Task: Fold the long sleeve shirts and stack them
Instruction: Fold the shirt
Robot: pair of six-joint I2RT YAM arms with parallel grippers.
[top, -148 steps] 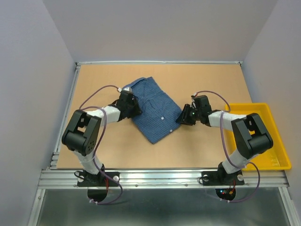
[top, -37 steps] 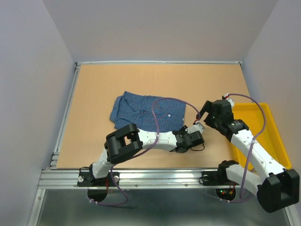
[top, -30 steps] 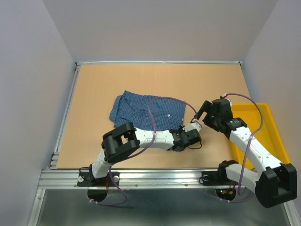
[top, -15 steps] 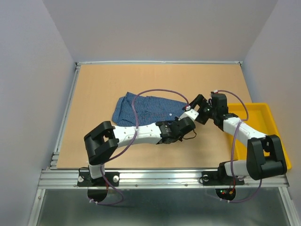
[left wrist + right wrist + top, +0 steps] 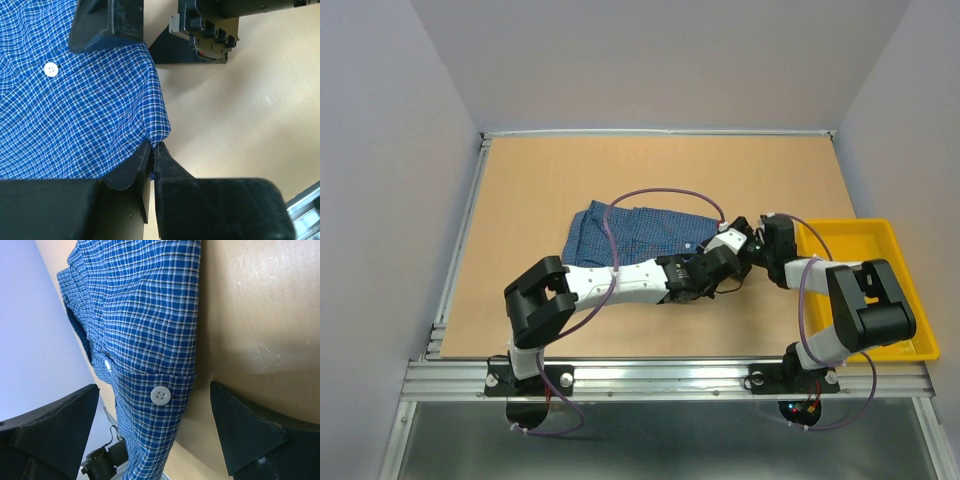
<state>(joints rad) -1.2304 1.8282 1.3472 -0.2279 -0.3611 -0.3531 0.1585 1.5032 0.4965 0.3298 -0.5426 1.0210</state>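
One blue fine-checked long sleeve shirt (image 5: 635, 232) lies bunched in the middle of the table. My left gripper (image 5: 704, 274) reaches across to its near right corner and is shut on the shirt's edge (image 5: 159, 134), a fold of cloth pinched between the fingers (image 5: 131, 167). My right gripper (image 5: 734, 240) is low at the shirt's right edge, open. In the right wrist view its fingers (image 5: 52, 427) stand wide on either side of a checked fold (image 5: 145, 340) with a white button (image 5: 160, 395). The jaws are not touching the cloth.
A yellow tray (image 5: 898, 245) sits at the table's right edge, behind my right arm's elbow. The left arm lies low across the near middle of the table. A raised rail borders the table's left and far sides.
My left gripper has moved right to the shirt's corner. The right arm has opened its gripper at the shirt's right edge.
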